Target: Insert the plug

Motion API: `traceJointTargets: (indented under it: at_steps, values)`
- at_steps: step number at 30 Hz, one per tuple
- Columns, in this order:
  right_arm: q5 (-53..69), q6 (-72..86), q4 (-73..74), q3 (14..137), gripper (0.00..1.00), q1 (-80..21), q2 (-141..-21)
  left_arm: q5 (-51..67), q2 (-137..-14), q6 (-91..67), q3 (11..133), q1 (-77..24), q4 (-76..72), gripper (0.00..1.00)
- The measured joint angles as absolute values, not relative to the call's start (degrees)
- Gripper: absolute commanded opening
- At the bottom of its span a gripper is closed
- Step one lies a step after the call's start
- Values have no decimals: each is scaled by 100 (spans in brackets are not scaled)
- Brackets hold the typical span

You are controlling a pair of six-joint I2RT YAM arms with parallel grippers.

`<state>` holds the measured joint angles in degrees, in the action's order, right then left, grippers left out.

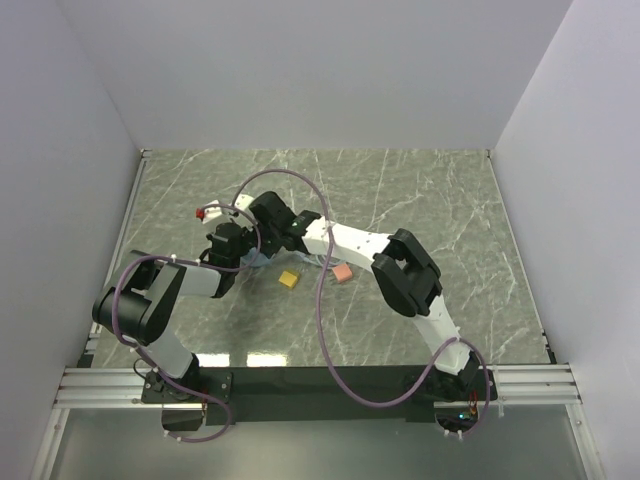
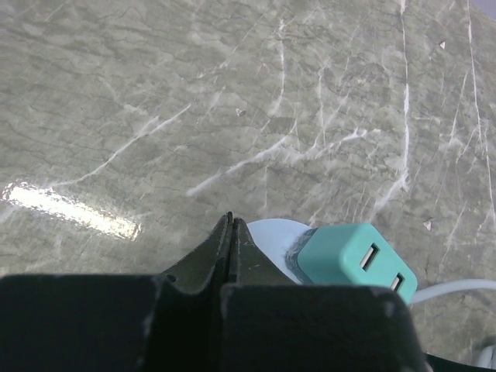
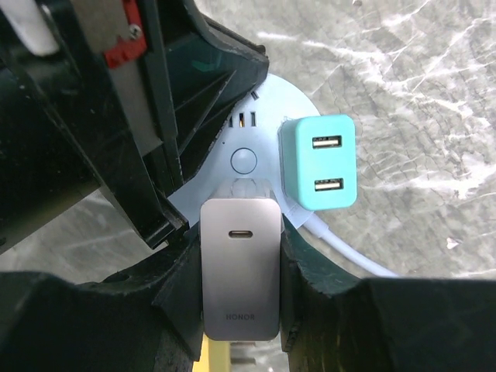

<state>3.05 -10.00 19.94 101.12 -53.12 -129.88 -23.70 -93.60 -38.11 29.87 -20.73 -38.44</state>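
Note:
A round white socket hub point(image 3: 249, 159) lies on the marble table, with a teal two-port USB charger point(image 3: 318, 161) plugged into it. My right gripper point(image 3: 242, 252) is shut on a silver HONOR charger plug point(image 3: 240, 267) and holds it over the hub's near edge; its prongs are hidden. My left gripper point(image 2: 231, 232) is shut and empty, its tips resting at the hub's rim point(image 2: 271, 231) beside the teal charger point(image 2: 353, 262). Its black fingers point(image 3: 198, 101) also show in the right wrist view. In the top view both grippers point(image 1: 236, 248) point(image 1: 270, 232) meet over the hub.
A white cable point(image 3: 341, 248) runs from the hub to the right. A yellow block point(image 1: 289, 279) and a pink block point(image 1: 342, 272) lie just in front of the right arm. Purple cables loop over both arms. White walls enclose the table.

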Motion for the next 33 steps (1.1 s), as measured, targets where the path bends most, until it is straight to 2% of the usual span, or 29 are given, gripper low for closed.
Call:
traceJointTargets:
  at_steps: [14, 21, 26, 33]
  values:
    - [294, -642, 1135, 9618, 0, -5319, -12895, -2952, -9413, -3767, 3024, -2147, -3800, 0]
    - [185, -532, 836, 9491, 0, -5304, -12962, -3166, -9863, -3817, 3127, -2169, -4364, 0]
    - [148, -530, 888, 9561, 0, -5304, -12995, -3183, -9929, -3874, 3103, -2167, -4539, 0]
    - [106, -652, 1712, 10237, 0, -5330, -13253, -3144, -10016, -3988, 2917, -2121, -4995, 0]
